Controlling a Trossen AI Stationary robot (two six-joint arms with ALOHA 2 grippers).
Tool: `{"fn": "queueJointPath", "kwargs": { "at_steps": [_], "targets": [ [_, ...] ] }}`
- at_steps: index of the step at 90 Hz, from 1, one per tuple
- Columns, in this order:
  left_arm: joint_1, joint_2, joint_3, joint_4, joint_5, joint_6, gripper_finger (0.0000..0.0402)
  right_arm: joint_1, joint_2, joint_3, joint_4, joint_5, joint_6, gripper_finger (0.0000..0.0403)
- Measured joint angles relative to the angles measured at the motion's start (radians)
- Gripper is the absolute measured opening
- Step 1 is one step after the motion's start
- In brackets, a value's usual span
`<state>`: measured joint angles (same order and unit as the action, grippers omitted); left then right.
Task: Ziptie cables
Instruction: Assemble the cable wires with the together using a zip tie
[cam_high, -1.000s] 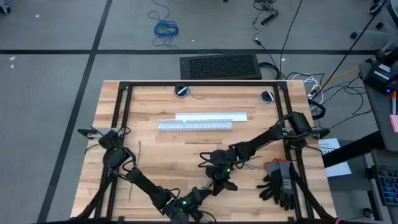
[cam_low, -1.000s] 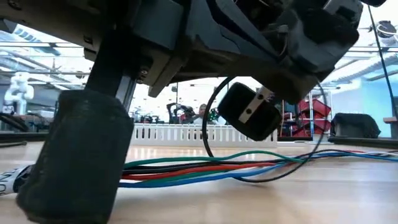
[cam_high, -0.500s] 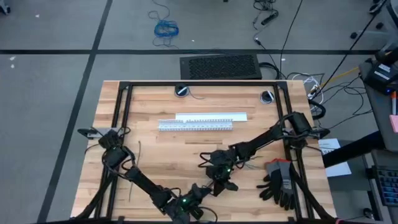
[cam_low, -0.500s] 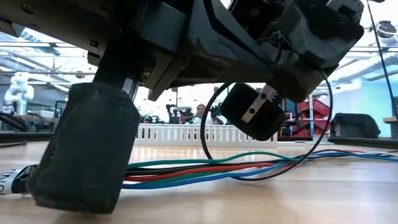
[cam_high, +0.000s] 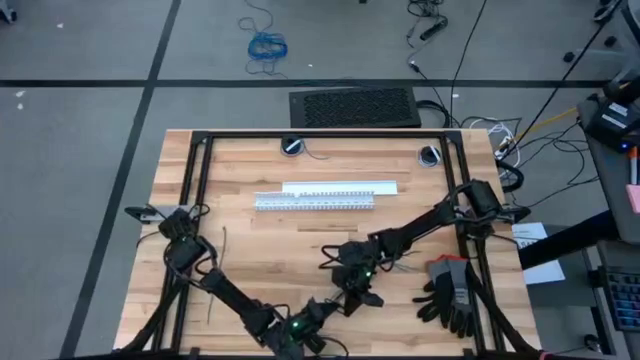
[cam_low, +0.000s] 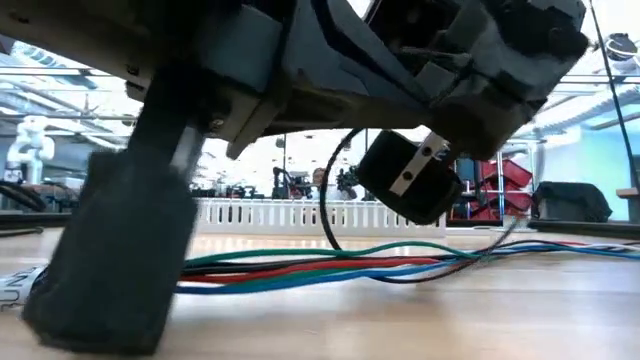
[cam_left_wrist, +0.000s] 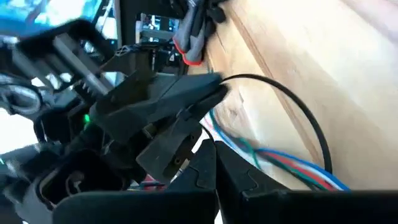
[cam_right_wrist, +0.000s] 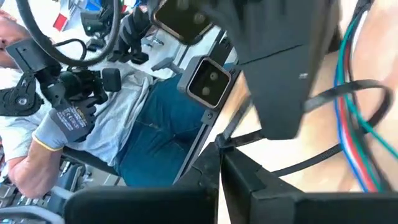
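Cables (cam_low: 330, 268) lie on the table (cam_high: 260, 255) at lower centre of the high view, a ziptie (cam_low: 335, 215) looped over them. Both the right gripper (cam_high: 352, 290) and left gripper (cam_high: 322, 310) are clamped on the ziptie; threading looks underway, and cinching calls for pulling its tail.

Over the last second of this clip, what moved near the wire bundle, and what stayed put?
In the low view, the big dark finger in the foreground slid sideways and rose slightly off the table, then settled lower again; the ziptie loop shifted slightly with the grippers. The cables kept their place on the table. From above, the left gripper and right gripper barely shifted, and the white duct and gloves stayed put.
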<state>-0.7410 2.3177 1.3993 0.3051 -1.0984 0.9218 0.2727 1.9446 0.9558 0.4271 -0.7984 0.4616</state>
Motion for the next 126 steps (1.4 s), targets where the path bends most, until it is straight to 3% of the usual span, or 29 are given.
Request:
{"fn": "queueJointPath", "kwargs": {
  "at_steps": [12, 41, 68, 87, 126],
  "targets": [
    [0.005, 0.001, 0.032, -0.115, -0.002, -0.002, 0.0000, -0.006, 0.000, 0.000, 0.026, 0.008, 0.021, 0.0000],
    [0.001, 0.002, 0.035, -0.113, -0.040, -0.027, 0.0000, -0.001, 0.000, 0.000, -0.047, 0.025, -0.015, 0.0005],
    [-0.011, 0.002, 0.035, -0.110, -0.045, -0.171, 0.0000, 0.031, -0.002, 0.000, -0.113, 0.118, -0.071, 0.0082],
    [-0.016, 0.001, 0.036, -0.120, -0.019, -0.237, 0.0000, 0.033, -0.004, 0.000, -0.121, 0.121, -0.097, 0.0131],
    [-0.017, 0.000, 0.033, -0.148, 0.051, -0.341, 0.0000, 0.020, -0.081, 0.000, -0.126, 0.124, -0.118, 0.0143]
  ]
}}
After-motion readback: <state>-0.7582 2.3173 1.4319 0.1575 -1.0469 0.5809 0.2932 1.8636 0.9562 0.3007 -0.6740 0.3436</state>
